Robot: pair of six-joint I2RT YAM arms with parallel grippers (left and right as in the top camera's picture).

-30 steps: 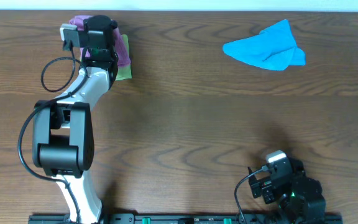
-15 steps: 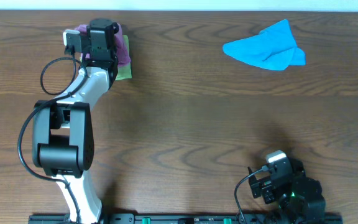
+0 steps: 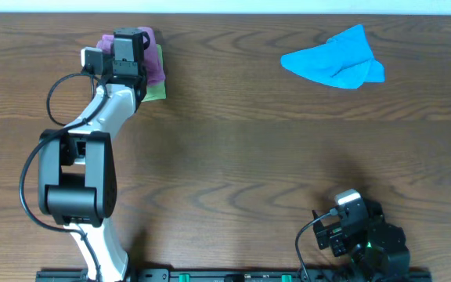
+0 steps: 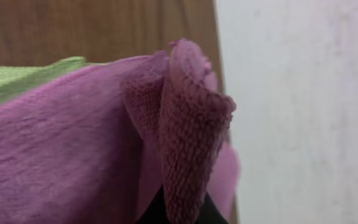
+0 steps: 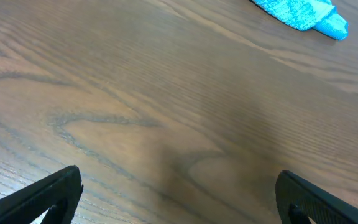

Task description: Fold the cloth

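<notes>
A purple cloth (image 3: 155, 66) lies on a green cloth (image 3: 157, 90) at the far left of the table. My left gripper (image 3: 128, 39) is over the purple cloth and shut on a raised fold of it (image 4: 188, 149). The green cloth's edge shows in the left wrist view (image 4: 17, 74). A crumpled blue cloth (image 3: 335, 64) lies at the far right, also in the right wrist view (image 5: 300, 11). My right gripper (image 5: 179, 199) is open and empty, low over bare wood near the table's front right edge (image 3: 355, 227).
The table's far edge meets a white wall (image 4: 303, 93) just behind the purple cloth. Bare brown wood (image 3: 233, 157) spans the space between the two arms.
My left gripper has moved down, bringing the purple cloth fold with it. The right arm has not moved.
</notes>
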